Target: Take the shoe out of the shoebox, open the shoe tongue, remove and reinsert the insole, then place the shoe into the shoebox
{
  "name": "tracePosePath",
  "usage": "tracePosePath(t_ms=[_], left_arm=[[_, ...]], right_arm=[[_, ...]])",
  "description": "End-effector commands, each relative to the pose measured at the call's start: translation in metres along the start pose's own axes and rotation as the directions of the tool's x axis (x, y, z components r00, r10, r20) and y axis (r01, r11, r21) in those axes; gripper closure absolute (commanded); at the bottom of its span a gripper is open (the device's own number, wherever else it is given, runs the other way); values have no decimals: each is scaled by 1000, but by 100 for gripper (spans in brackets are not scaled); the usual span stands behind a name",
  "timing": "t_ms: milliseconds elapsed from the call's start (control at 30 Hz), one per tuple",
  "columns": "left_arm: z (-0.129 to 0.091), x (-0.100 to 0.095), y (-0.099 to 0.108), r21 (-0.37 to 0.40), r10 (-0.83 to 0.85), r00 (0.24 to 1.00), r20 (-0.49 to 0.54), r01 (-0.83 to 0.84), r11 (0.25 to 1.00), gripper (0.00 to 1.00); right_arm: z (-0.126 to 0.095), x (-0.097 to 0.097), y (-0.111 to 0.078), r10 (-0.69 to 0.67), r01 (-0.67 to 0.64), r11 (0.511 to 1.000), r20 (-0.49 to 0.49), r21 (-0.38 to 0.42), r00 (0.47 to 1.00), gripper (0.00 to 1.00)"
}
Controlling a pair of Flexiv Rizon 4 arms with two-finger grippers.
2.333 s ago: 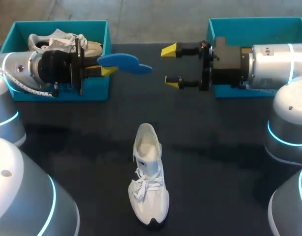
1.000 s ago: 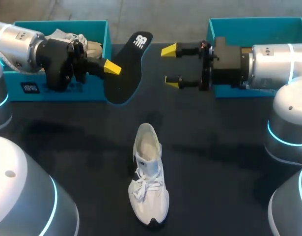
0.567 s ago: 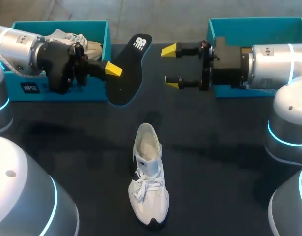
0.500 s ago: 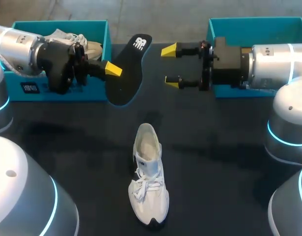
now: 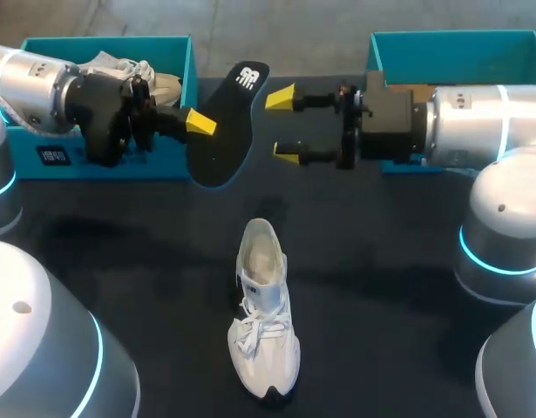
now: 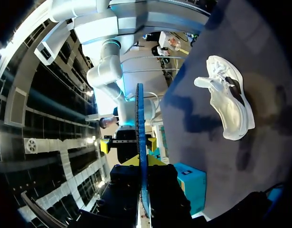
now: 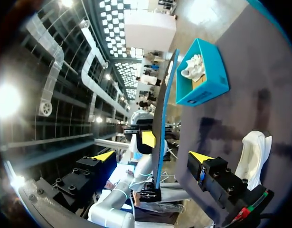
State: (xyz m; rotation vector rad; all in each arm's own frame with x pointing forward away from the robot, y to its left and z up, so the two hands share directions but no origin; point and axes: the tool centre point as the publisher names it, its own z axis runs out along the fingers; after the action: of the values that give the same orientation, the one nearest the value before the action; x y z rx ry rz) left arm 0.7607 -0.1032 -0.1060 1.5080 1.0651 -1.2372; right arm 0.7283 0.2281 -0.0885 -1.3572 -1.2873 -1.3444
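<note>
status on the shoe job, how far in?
Done: the shoe lies on the table, and its insole is out. In hand: the left gripper holds the insole in the air; the open right gripper sits close beside it. Left: reinserting the insole, then boxing the shoe.

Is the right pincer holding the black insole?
No, the flat black insole is clamped in the left pincer; the right pincer is open beside it.
</note>
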Motion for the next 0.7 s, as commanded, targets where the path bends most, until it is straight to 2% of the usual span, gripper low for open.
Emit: tracePosePath(t_ms=[33, 200, 700], left_arm=[[1, 1, 0, 3, 6, 1000, -3, -6, 1000, 100], [1, 4, 0, -5, 14, 1000, -9, -14, 1000, 100], [5, 8, 2, -44, 19, 1000, 3, -19, 999, 100]], right_arm=[[23, -4, 0, 11, -11, 1000, -1, 4, 1000, 0], [34, -4, 0, 19, -19, 1000, -1, 18, 1000, 0], [46, -6, -2, 31, -30, 998, -11, 49, 999, 0]])
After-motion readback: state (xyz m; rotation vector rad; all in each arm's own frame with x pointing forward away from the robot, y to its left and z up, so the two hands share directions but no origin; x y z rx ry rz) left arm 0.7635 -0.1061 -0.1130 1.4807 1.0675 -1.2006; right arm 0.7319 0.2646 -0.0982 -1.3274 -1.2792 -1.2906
